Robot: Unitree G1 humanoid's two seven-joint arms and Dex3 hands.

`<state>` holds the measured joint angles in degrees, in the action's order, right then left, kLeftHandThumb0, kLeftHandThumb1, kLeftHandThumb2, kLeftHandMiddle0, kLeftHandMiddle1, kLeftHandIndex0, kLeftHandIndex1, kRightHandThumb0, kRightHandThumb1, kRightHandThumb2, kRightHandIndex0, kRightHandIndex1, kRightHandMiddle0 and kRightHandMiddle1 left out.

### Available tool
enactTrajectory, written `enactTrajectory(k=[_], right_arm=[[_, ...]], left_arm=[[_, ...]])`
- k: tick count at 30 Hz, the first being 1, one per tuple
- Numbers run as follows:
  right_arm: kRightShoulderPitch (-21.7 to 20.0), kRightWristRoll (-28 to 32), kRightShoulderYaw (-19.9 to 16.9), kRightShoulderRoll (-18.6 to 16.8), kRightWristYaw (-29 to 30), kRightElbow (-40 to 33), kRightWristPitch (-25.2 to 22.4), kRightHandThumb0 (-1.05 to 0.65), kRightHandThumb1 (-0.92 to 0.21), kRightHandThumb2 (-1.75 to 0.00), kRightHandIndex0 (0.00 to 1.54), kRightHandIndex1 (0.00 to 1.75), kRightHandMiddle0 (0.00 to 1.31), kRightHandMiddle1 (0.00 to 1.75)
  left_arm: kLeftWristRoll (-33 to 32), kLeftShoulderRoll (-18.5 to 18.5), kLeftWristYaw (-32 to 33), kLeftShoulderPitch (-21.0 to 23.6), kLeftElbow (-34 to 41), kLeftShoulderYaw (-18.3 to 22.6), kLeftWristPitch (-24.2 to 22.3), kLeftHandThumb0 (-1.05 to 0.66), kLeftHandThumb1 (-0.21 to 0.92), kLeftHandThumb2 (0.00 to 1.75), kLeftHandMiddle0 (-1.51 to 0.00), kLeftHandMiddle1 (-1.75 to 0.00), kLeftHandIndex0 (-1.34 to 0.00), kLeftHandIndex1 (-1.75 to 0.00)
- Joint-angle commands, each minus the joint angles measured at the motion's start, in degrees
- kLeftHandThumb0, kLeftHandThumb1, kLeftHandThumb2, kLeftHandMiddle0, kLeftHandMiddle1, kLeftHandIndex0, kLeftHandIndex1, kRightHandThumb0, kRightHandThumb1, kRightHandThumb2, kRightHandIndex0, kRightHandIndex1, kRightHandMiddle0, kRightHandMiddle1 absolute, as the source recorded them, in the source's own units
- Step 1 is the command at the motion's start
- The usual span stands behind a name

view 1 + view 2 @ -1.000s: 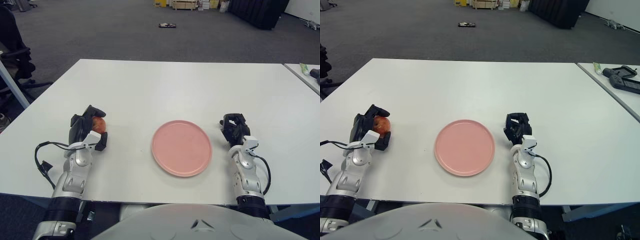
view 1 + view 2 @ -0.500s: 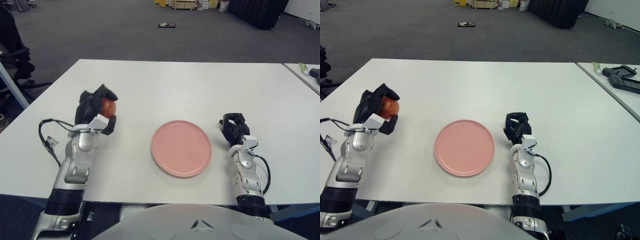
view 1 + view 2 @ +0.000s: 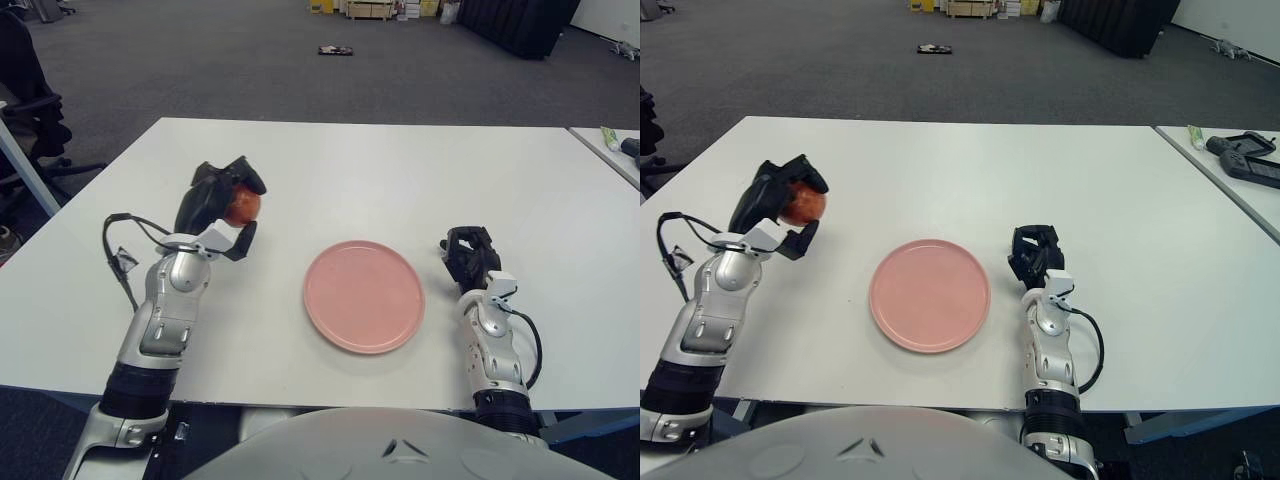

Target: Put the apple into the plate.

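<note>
While the right hand [image 3: 470, 255] sits curled and empty beside the plate [image 3: 364, 296], the apple [image 3: 241, 207] is gripped by the left hand [image 3: 222, 208] toward the surface's [image 3: 400, 170] left edge.

Most of the apple [image 3: 241, 207] visible between the left hand [image 3: 222, 211]'s fingers [image 3: 210, 185].

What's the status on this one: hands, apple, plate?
Left hand shut on apple, raised left of the plate. Right hand idle, right of plate. Plate bare; nothing between apple and plate.
</note>
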<state>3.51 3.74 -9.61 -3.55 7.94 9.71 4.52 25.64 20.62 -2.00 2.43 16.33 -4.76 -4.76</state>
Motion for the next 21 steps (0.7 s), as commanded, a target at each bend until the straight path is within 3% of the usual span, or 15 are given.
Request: enactTrajectory(k=[1, 8, 21], right_arm=[[0.74, 0.37, -0.19, -0.19, 0.22, 2.06, -2.23, -0.36, -0.81, -0.68, 0.45, 1.27, 0.25, 1.75], [0.56, 0.3, -0.23, -0.1, 0.21, 2.77, -1.74, -0.36, -0.79, -0.7, 0.45, 1.28, 0.26, 1.75], [0.91, 0.12, 0.05, -0.08, 0.0, 2.61, -1.13, -0.36, -0.82, -0.67, 0.44, 1.27, 0.25, 1.75]], left_arm=[[-0.23, 0.21, -1.3, 2.67, 0.39, -1.22, 2.67, 0.0, -0.12, 1.75, -1.0, -1.57, -0.71, -1.75], [-1.33, -0.57, -3.55, 3.64, -0.95, -3.9, 6.44, 0.0, -0.11, 1.75, -0.99, -1.58, -0.71, -1.75], [-1.75, -3.94, -9.72, 7.36, -4.7, -14.15, 12.88, 0.0, -0.08, 1.72, -0.96, -1.6, -0.68, -1.75]])
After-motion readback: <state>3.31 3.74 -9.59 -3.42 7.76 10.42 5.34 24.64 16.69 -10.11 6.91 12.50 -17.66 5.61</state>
